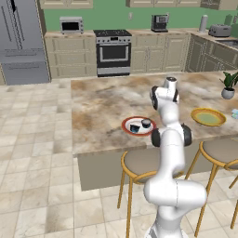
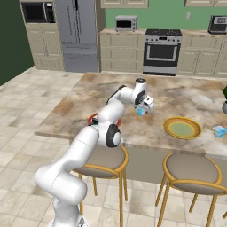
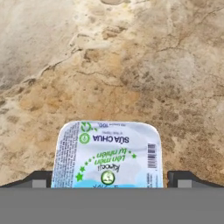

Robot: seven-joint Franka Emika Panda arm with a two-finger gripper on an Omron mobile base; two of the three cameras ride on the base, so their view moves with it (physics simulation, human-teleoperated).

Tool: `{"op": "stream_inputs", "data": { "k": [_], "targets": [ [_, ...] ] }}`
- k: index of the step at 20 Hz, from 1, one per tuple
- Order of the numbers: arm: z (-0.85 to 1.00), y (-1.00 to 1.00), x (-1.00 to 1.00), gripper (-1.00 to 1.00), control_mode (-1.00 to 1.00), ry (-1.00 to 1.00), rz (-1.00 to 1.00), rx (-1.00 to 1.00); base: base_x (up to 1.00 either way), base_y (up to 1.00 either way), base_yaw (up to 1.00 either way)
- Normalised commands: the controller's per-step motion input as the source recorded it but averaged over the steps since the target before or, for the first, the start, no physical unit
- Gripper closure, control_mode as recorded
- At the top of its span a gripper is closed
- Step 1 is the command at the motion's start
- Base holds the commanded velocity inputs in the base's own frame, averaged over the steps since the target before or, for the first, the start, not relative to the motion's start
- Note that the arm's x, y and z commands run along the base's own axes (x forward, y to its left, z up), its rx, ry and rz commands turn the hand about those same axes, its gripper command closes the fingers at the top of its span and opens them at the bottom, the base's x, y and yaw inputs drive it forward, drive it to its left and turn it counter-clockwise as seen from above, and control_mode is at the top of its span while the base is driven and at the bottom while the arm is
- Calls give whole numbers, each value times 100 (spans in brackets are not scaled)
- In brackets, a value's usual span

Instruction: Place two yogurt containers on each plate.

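Over the marbled island counter (image 1: 102, 107) you see your gripper (image 2: 142, 109) closed around a light blue yogurt cup (image 3: 108, 154), near the yellow-green plate (image 2: 182, 129).

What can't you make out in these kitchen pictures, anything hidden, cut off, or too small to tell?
- Red-rimmed plate, right base view: the arm covers all but a sliver, hiding what lies on it.
- Gripper, hand view: the light blue yogurt cup and the bottom edge leave just the fingertips in sight.
- Second light blue cup, left base view: cut off by the right edge.
- Two dark cups, left base view: too small to read.
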Motion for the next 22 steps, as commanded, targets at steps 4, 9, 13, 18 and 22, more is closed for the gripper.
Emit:
{"op": "stream_inputs", "data": {
  "k": [4,9,13,18,22],
  "targets": [
    [-6,6,3,-100,-100,0,0,0,0,0,0],
    [-1,1,2,-100,-100,0,0,0,0,0,0],
    [0,0,0,100,-100,0,0,0,0,0,0],
    [2,0,-6,100,-100,0,0,0,0,0,0],
    [14,-2,-26,100,-100,0,0,0,0,0,0]
  ]
}}
